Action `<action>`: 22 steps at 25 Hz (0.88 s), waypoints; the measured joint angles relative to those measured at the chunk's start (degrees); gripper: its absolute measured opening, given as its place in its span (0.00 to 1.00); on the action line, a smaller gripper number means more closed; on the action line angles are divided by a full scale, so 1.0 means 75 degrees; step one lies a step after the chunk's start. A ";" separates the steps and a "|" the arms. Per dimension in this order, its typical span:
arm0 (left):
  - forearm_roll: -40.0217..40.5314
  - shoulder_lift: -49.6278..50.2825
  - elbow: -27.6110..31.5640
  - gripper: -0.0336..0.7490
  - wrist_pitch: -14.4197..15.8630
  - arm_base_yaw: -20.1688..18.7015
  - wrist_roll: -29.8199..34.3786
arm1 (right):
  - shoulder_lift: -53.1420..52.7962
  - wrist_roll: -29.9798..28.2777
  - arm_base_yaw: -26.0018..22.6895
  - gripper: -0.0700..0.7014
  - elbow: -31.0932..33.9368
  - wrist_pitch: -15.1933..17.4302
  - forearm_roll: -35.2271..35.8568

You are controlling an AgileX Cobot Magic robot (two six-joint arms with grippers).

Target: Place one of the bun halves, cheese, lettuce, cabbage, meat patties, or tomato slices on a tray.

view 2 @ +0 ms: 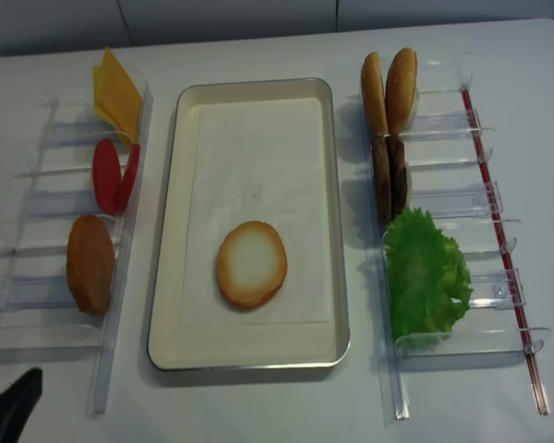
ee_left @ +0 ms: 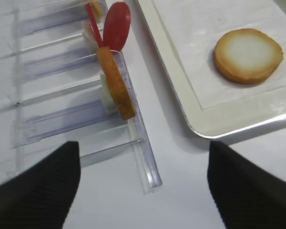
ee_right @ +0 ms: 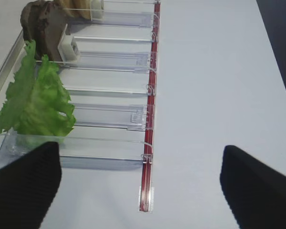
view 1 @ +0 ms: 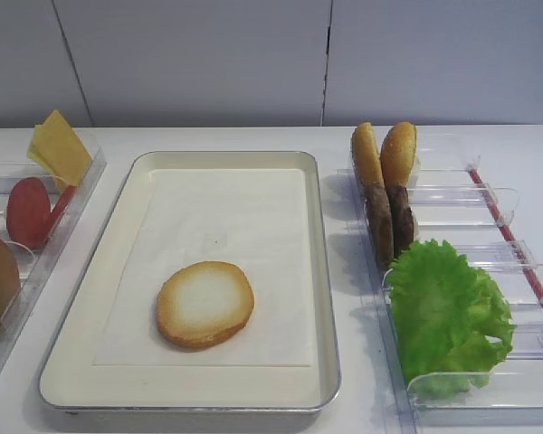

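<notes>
1. Your tray [view 1: 324,271] sits mid-table between the two clear racks, its paper liner [view 1: 226,226] flat inside the raised rim.
2. The right rack [view 2: 462,221] runs along the tray's right side; the left rack [view 2: 46,231] runs along its left side.
3. You'll find the lettuce [view 1: 445,312] in the near end of the right rack, leaning over the front wall.
4. The bun half [view 1: 205,303] lies cut face up on the liner, in the tray's near half, slightly left of centre. Nothing touches it.
5. The plain brown bun [view 2: 90,263] stands in the left rack, near end.
6. Two narrow buns [view 1: 383,154] stand on edge at the far end of the right rack, with the patties [view 1: 389,221] upright just behind the lettuce.
7. The cheese [view 1: 61,147] leans at the far end of the left rack; the tomato slices [view 1: 32,211] stand next in line.
8. Your left gripper [ee_left: 143,186] hangs open in front of the left rack's near end, holding nothing.
9. Your right gripper [ee_right: 140,186] is spread too, empty, short of the right rack's near end.
</notes>
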 joint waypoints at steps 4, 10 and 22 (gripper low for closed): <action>0.0000 -0.0924 0.0304 0.70 0.0281 0.0000 -0.0081 | 0.0000 0.0000 0.0000 0.99 0.0000 0.0000 0.0000; -0.0027 -0.1625 0.0758 0.68 0.0401 0.0000 -0.0321 | 0.0000 0.0000 0.0000 0.99 0.0000 0.0000 0.0000; -0.0032 -0.1643 0.0771 0.64 0.0387 0.0000 -0.0083 | 0.0000 0.0000 0.0000 0.99 0.0000 0.0000 0.0015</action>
